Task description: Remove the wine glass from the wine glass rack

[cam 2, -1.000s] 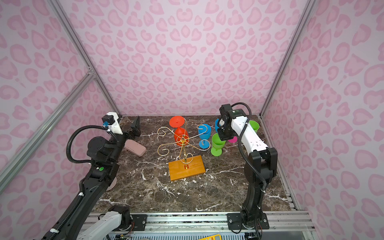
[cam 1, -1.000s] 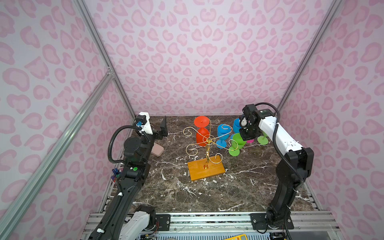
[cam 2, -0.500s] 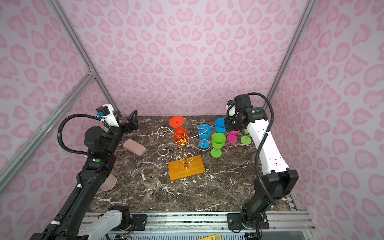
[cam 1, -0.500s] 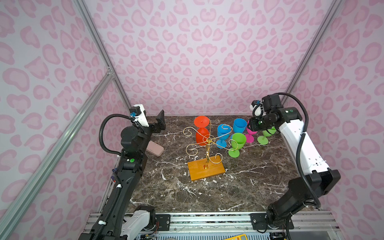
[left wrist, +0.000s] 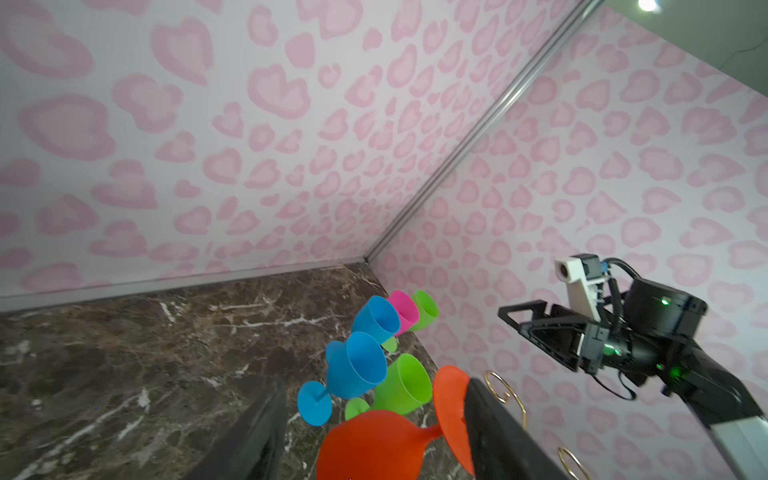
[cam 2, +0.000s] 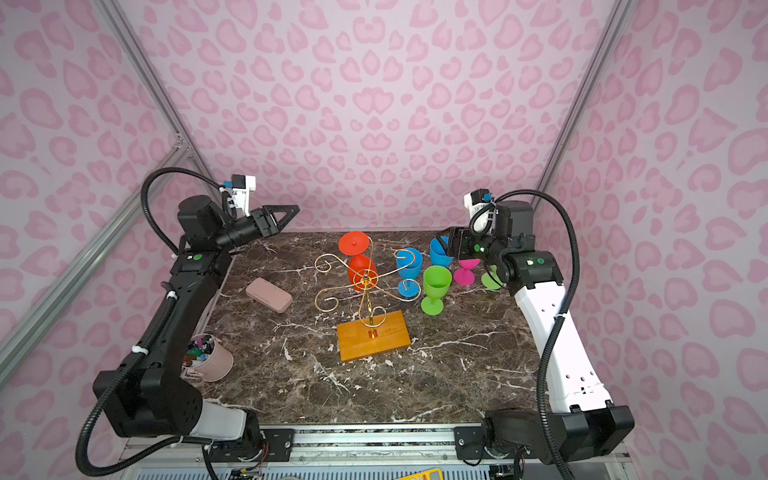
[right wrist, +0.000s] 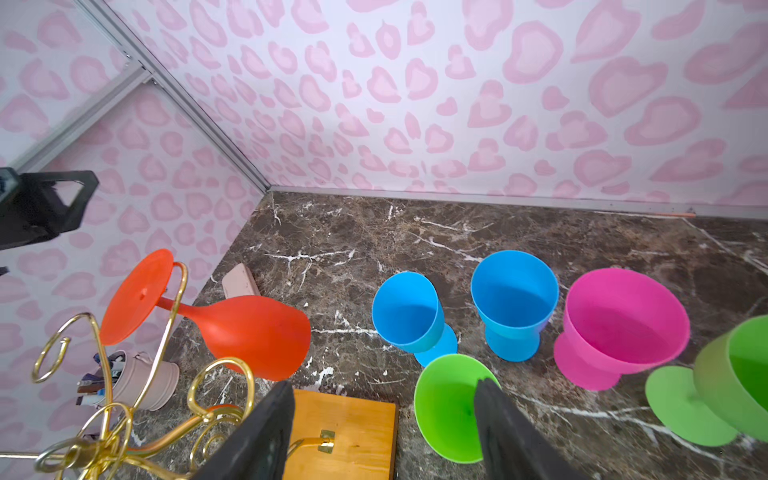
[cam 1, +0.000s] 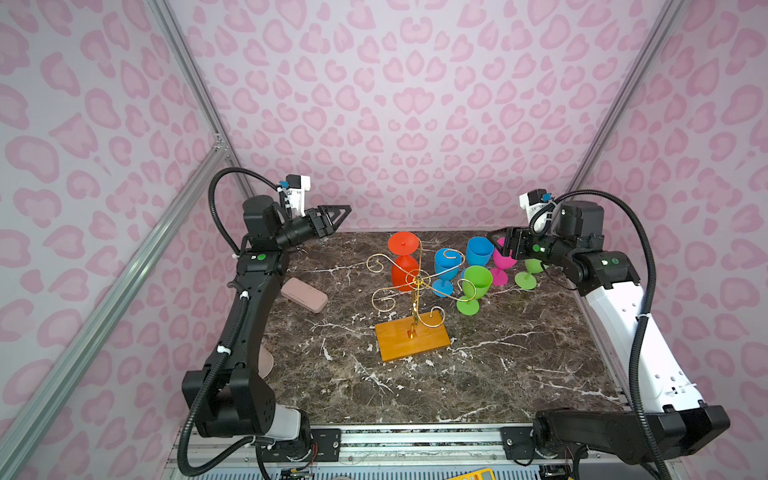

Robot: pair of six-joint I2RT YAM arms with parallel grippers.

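The wine glass rack [cam 1: 411,337] [cam 2: 371,335] is a gold wire stand on an orange wooden base at mid-table. One red wine glass [cam 1: 403,270] [cam 2: 362,271] [right wrist: 253,332] [left wrist: 374,444] hangs upside down on a far arm of it. My left gripper [cam 1: 337,212] [cam 2: 289,211] [left wrist: 374,386] is open in the air at the back left, pointing at the red glass and apart from it. My right gripper [cam 1: 503,245] [cam 2: 451,245] [right wrist: 384,384] is open and empty, raised at the back right above the standing glasses.
Several glasses stand right of the rack: two blue [cam 1: 446,266] [cam 1: 478,250], a green [cam 1: 476,283], a pink [cam 1: 501,261], another green [cam 1: 527,277]. A pink case [cam 1: 304,294] lies at the left. A pink pen cup [cam 2: 210,360] stands by the left arm.
My right gripper opened off the green glass, left it standing, and pulled up and back to the right. My left gripper moved toward the back wall and narrowed a little.
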